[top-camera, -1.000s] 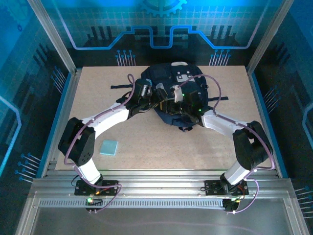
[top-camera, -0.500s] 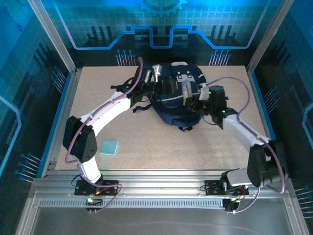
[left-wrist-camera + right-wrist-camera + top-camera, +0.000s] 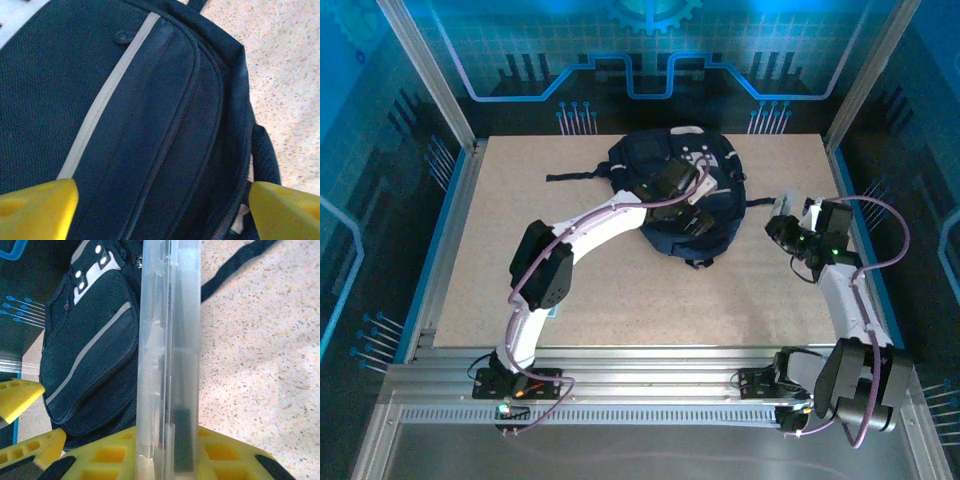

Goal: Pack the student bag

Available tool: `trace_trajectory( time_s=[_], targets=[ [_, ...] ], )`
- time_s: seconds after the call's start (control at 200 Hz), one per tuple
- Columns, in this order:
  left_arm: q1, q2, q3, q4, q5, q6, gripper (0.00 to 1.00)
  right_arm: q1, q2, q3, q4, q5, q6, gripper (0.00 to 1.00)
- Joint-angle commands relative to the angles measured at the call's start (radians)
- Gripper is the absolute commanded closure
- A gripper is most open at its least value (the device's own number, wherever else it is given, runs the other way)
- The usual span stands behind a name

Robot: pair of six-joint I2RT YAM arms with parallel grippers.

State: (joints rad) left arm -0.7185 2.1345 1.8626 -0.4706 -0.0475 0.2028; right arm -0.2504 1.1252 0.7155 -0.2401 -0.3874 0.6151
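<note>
The student bag [image 3: 660, 165] lies flat at the back middle of the table, dark navy with grey patches and thin pale stripes. My left gripper [image 3: 700, 205] hovers low over its front, open; in the left wrist view its yellow fingertips [image 3: 35, 207] stand wide apart over the bag's [image 3: 150, 125] zipped pocket, with nothing between them. My right gripper [image 3: 782, 218] is off to the right of the bag, above bare table, shut on a clear plastic case [image 3: 167, 340]. The case stands on edge between the yellow pads [image 3: 230, 455], with the bag [image 3: 90, 355] to its left.
A dark strap [image 3: 570, 177] trails left from the bag and another [image 3: 240, 262] runs right toward the case. The tabletop [image 3: 620, 300] is bounded by aluminium frame rails [image 3: 860, 230] on both sides. The left arm [image 3: 545, 270] arches across the table's middle.
The left arm swung from the bag's left side onto its front and its jaws opened. The right arm drew back off the bag to the right, carrying the clear case.
</note>
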Motion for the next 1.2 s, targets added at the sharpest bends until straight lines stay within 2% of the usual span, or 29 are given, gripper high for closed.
trace_trajectory(
  time_s=[0.0, 0.14, 0.225, 0.44, 0.545, 0.625, 0.705, 0.735, 0.765, 0.855, 1.031, 1.196],
  targets=[
    [-0.007, 0.045, 0.063, -0.02, -0.05, 0.124, 0.16, -0.031, -0.024, -0.021, -0.012, -0.087, 0.015, 0.77],
    [-0.01, 0.118, 0.119, -0.028, -0.118, 0.181, 0.25, -0.036, -0.025, -0.027, -0.01, -0.111, 0.014, 0.78],
    [-0.01, 0.156, 0.161, -0.067, -0.12, 0.2, 0.29, -0.038, -0.033, -0.027, -0.017, -0.114, 0.008, 0.78],
    [-0.01, 0.158, 0.17, -0.129, -0.01, 0.142, 0.25, -0.042, -0.046, -0.027, -0.034, -0.097, -0.006, 0.78],
    [-0.008, 0.168, 0.165, -0.126, -0.035, 0.154, 0.26, -0.042, -0.042, -0.027, -0.03, -0.101, -0.002, 0.78],
    [-0.001, 0.195, 0.187, -0.126, -0.074, 0.162, 0.43, -0.041, -0.041, -0.027, -0.025, -0.116, 0.0, 0.78],
    [0.017, 0.214, 0.215, -0.125, -0.07, 0.152, 0.66, -0.041, -0.047, -0.033, -0.024, -0.132, 0.01, 0.79],
    [0.022, 0.22, 0.228, -0.128, -0.069, 0.15, 0.79, -0.038, -0.049, -0.038, -0.02, -0.141, 0.015, 0.79],
    [0.027, 0.223, 0.243, -0.131, -0.076, 0.148, 1.0, -0.034, -0.053, -0.043, -0.016, -0.151, 0.019, 0.79],
    [0.029, 0.215, 0.278, -0.137, -0.085, 0.148, 1.0, -0.013, -0.052, -0.051, -0.007, -0.172, 0.037, 0.79],
    [0.03, 0.144, 0.323, -0.15, -0.034, 0.096, 1.0, 0.063, -0.019, -0.06, 0.055, -0.195, 0.096, 0.79],
    [0.05, 0.087, 0.355, -0.146, 0.042, 0.017, 1.0, 0.156, 0.072, -0.057, 0.199, -0.236, 0.203, 0.79]
  ],
)
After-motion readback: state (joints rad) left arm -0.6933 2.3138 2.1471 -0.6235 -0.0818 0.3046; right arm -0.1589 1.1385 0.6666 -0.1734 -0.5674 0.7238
